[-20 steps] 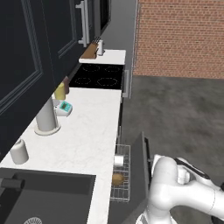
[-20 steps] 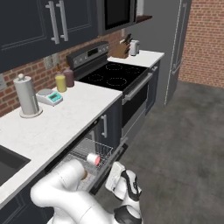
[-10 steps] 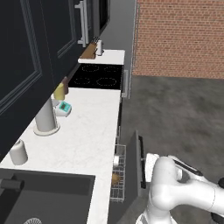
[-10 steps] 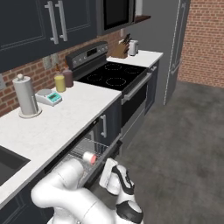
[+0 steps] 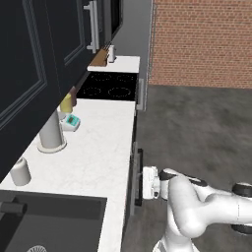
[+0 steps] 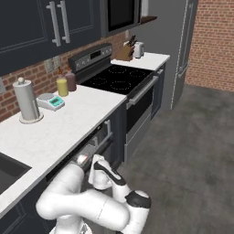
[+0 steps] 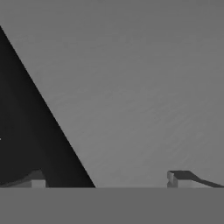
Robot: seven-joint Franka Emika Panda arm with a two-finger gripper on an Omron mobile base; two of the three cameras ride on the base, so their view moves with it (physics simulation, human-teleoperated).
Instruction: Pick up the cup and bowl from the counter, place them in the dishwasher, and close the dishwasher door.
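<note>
— Closing the dishwasher [image 6: 93,148] door looks like the step in hand; where's the gripper [image 5: 147,182]?

— Flat against the door's outer face, beside the counter [image 5: 93,162] edge. Its fingertips [image 7: 179,178] sit wide apart, holding nothing.

— And the cup [image 6: 82,159]?

— A red-pink glimpse shows through the narrow gap, inside; the bowl I can't make out.

— Then push squarely, level, high on the panel, until the gap under the counter vanishes.
</note>
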